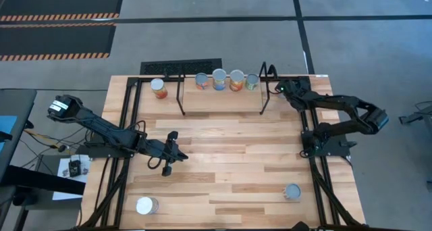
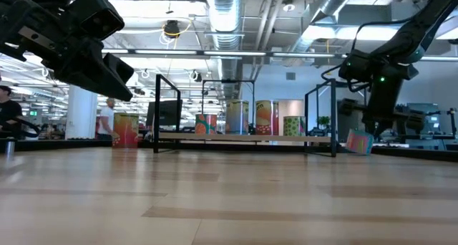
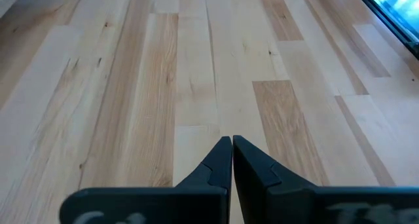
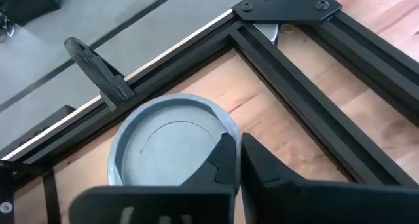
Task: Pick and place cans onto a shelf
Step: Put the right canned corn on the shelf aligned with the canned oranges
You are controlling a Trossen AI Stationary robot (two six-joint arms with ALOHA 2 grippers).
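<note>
Worktop (image 1: 223, 170) carried the shelf (image 1: 223, 101) at its far edge. Four cans (image 1: 219, 79) stood in a row on the shelf; one can (image 1: 159, 88) just left of it, two nearer the front edge. Right hand (image 1: 279, 87) hung just right of the shelf, fingers closed on the rim of a can. Left hand (image 1: 167, 169) sat well in front of the shelf, closed, empty.

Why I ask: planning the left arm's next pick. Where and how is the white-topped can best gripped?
Grip the white-topped can across its round side wall, jaws coming straight down from above: it stands upright, top up, alone on the table, so both sides are free.
</note>
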